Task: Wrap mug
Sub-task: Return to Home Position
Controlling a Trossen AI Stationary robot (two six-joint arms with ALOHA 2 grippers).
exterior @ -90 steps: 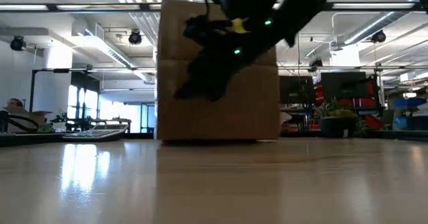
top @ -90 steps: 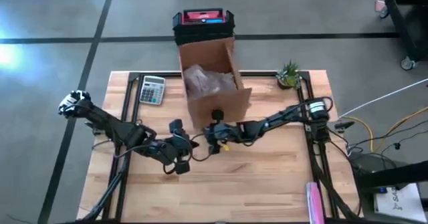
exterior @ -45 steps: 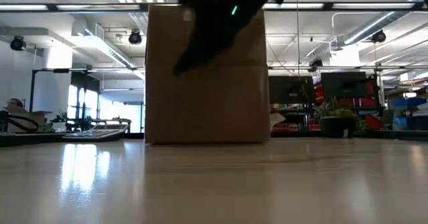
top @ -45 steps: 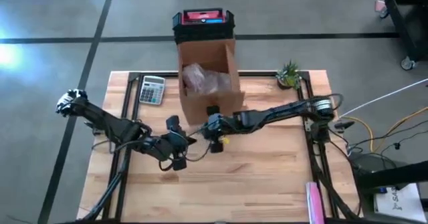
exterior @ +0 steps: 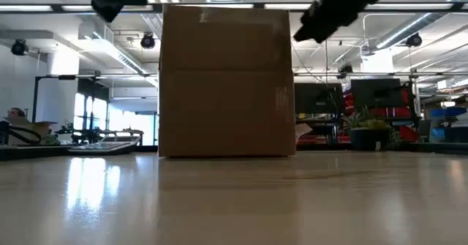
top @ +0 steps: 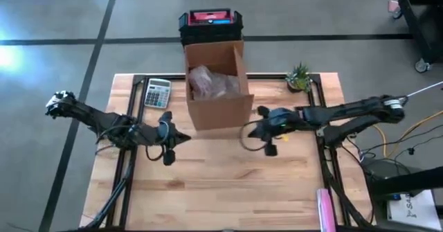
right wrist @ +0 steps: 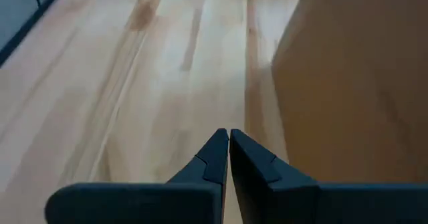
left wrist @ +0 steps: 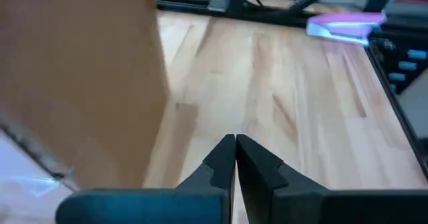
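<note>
Looking straight down, the cardboard box (top: 218, 86) stands open at the far side of the worktop (top: 228, 190). Inside it lies the wrapped mug (top: 213, 82), a crinkled, cloudy bundle of bubble wrap with its colour hidden. The left arm (top: 131, 131) hangs just left of the box and the right arm (top: 304, 116) just right, both clear of the cardboard. At table height, the box sits flat and square, bundle out of sight. Left wrist camera: left jaws clenched on nothing, box wall beside them. Right wrist camera: right jaws pinched together too, empty, cardboard alongside.
</note>
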